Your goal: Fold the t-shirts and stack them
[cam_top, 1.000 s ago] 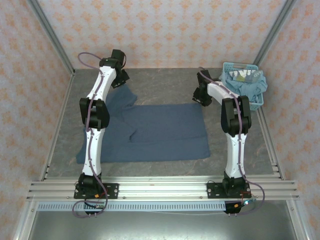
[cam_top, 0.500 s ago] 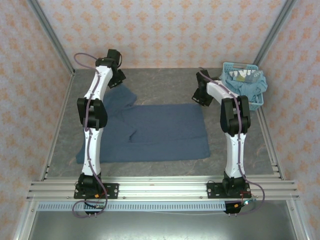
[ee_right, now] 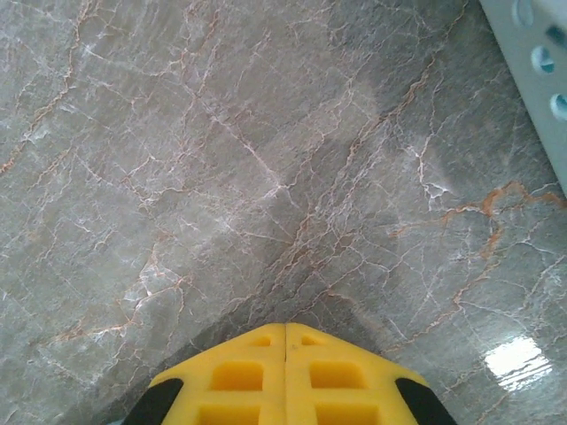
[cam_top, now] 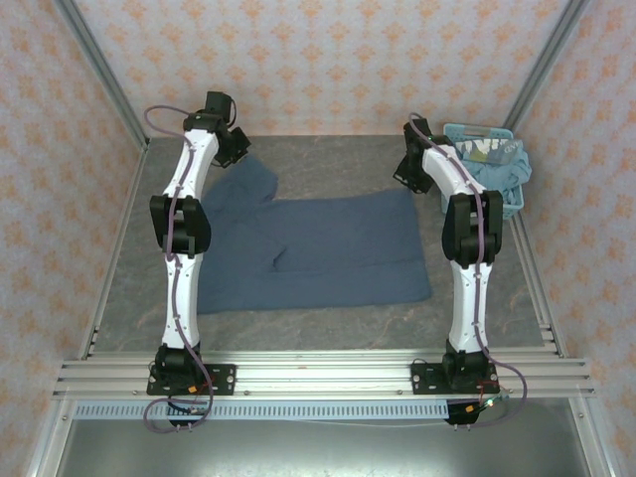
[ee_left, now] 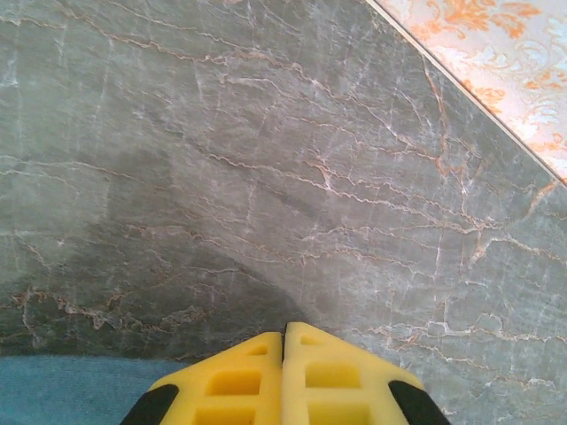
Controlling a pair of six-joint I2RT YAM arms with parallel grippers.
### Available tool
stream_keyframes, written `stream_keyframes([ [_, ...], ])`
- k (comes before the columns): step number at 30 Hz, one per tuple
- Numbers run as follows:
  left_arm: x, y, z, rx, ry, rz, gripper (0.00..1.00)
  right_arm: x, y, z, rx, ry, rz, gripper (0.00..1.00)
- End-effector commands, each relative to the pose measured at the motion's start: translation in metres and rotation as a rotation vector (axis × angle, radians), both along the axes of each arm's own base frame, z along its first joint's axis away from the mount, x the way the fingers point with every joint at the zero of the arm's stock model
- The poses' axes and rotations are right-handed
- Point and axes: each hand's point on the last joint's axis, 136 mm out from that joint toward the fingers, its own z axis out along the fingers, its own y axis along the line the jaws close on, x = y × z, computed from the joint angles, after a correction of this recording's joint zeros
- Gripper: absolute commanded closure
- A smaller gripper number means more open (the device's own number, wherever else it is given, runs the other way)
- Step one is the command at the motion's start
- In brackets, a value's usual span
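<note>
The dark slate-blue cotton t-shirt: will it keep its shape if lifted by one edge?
Probably not: the dark slate-blue cotton t-shirt lies limp with soft creases, so it should sag and drape. Likely light for its size, since it lies thin and flat on the grey marbled tabletop.

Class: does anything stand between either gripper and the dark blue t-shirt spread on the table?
Nothing visible does. The left gripper and right gripper sit at the t-shirt's far edge; the basket stands aside, to its right.
</note>
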Motion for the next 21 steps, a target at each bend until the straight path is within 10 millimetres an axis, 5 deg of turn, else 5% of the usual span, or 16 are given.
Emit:
stream_keyframes([
  [1, -0.003, 0.001, 0.008, 0.014, -0.006, -0.009, 1.0, -0.01, -0.005, -0.003, -0.037, 0.046, 0.012, 1.0],
  [8, -0.043, 0.005, 0.041, 0.131, 0.033, -0.06, 1.0, -0.019, -0.001, 0.009, -0.02, 0.015, 0.067, 1.0],
  [21, -0.183, 0.013, 0.063, 0.182, 0.105, -0.063, 1.0, -0.071, -0.007, 0.028, -0.024, 0.007, 0.095, 1.0],
])
